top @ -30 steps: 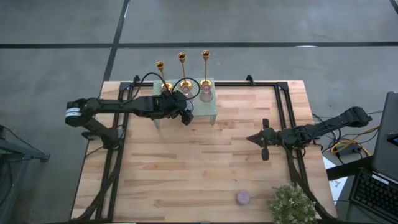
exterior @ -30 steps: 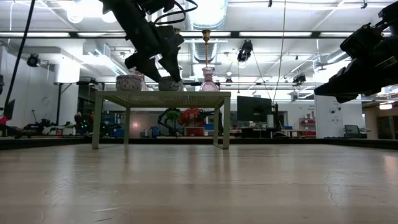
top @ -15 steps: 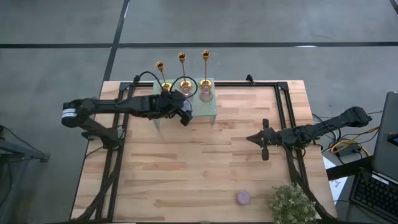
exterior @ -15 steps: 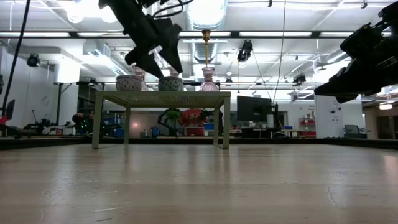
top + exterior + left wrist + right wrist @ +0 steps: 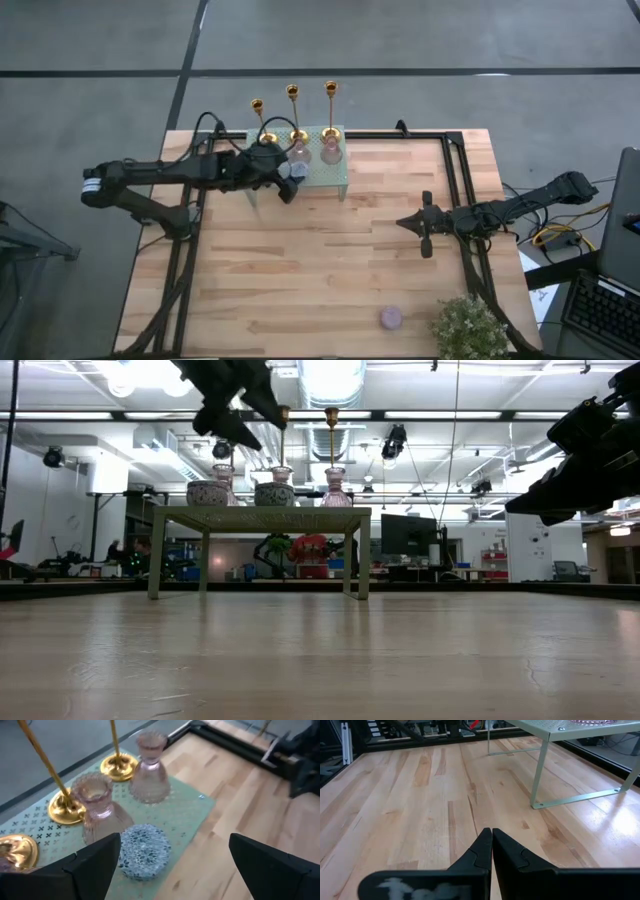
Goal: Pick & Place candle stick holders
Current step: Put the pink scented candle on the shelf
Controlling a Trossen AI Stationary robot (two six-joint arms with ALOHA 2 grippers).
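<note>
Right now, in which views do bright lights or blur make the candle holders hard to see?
Low view: ceiling lights glare behind the left gripper and the gold candlesticks, which read as thin silhouettes. Left wrist view: the blue patterned holder and pink glass holders are slightly soft, yet readable. High view: even light, no glare.

Two dark jointed arms (image 5: 180, 175) with looping black cables and a white label at the left arm's elbow.
</note>
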